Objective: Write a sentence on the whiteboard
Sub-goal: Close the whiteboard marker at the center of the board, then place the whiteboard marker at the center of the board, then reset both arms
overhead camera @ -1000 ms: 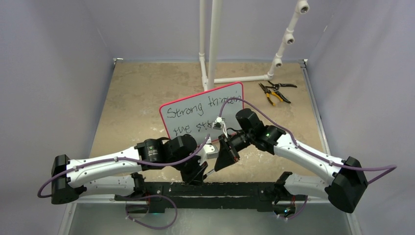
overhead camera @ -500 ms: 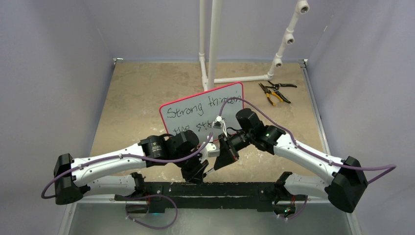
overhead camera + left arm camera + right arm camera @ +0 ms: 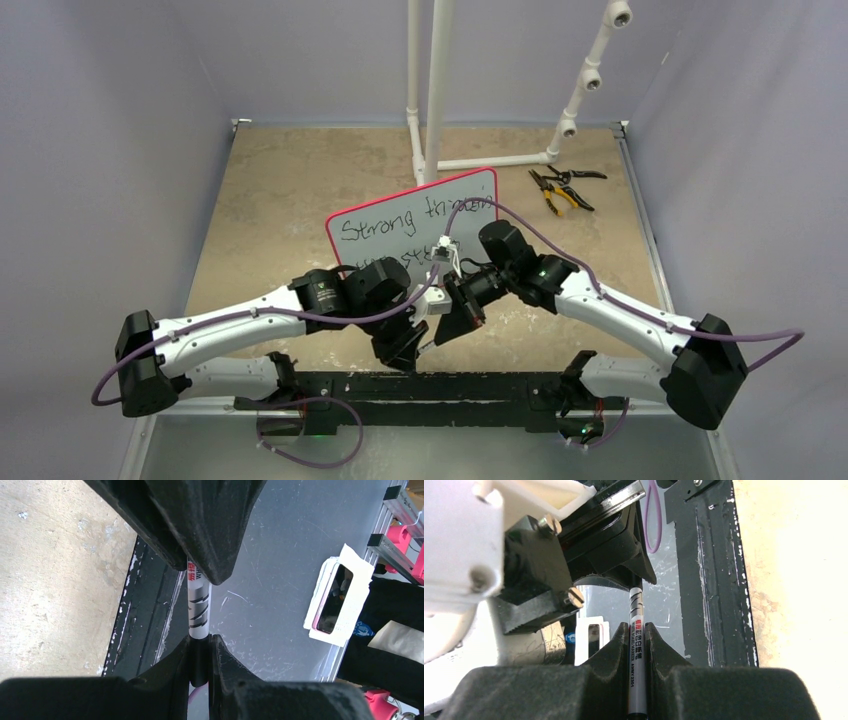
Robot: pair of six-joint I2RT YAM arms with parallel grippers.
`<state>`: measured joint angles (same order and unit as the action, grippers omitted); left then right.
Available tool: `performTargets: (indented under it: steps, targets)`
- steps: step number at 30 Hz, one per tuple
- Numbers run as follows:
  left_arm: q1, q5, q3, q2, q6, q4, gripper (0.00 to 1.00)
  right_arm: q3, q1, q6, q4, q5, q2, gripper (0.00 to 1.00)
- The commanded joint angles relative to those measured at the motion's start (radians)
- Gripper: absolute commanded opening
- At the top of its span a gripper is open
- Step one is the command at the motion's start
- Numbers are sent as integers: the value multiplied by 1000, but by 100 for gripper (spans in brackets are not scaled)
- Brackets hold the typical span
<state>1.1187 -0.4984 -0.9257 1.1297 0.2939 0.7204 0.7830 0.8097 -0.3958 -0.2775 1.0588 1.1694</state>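
Where jaws meet, seemingly one marker.

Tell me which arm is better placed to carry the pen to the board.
Probably the right. The right claw grips the marker by its labelled barrel and sits nearer the whiteboard; the left claw pinches only its black end.

The top external camera sits high above and behind the arm bases, looking down and forward to the far edge of the tabletop, which it takes in whole from a distance. The left wrist camera looks along the left gripper at very close range, out over the near edge. The right wrist camera, equally close behind the right gripper, faces that edge too. Both wrist views share the marker, the black base rail and each other's gripper.
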Motion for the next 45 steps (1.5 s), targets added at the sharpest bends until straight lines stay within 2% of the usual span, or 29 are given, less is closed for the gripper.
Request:
performTargets:
  steps: [1,4,6,10,16,18,21,22,25,30,31,36,38,41,45]
  targets:
    - [-70,139,-106,-30,-2,-523,0,29,74,-21,-35,-2,9,0]
    - [-75,191,-52,-76,16,-429,0,17,73,-59,-50,-185,7,0]
    - [-78,237,-11,-112,28,-368,12,-8,61,-96,-45,-275,4,0]
    - [-85,327,12,-164,50,-266,45,-47,28,-152,-17,-382,-17,0]
    - [-89,398,-50,-146,73,-205,67,-69,-20,-159,-46,-504,-16,0]
    - [-92,415,-85,-124,82,-203,69,-70,-37,-163,-68,-569,-14,0]
    - [-101,442,-160,-81,84,-200,71,-76,-56,-172,-92,-658,-8,10]
    - [-109,444,-191,-60,80,-199,72,-75,-60,-173,-103,-686,-5,18]
    - [-151,428,-294,9,65,-184,74,-69,-70,-191,-144,-773,0,52]
    - [-282,368,-454,98,65,-170,74,-29,-88,-204,-211,-892,-33,84]
    - [-310,363,-485,109,66,-171,74,-11,-92,-203,-225,-914,-43,97]
    - [-495,322,-630,180,81,-156,75,119,-135,-179,-314,-1051,-99,99]
    - [-548,351,-683,205,75,-140,75,176,-186,-146,-340,-1083,-114,99]
    - [-633,385,-752,227,84,-118,75,257,-307,-79,-352,-1070,-121,99]
    - [-801,442,-755,218,149,-89,76,341,-506,8,-320,-1015,-115,99]
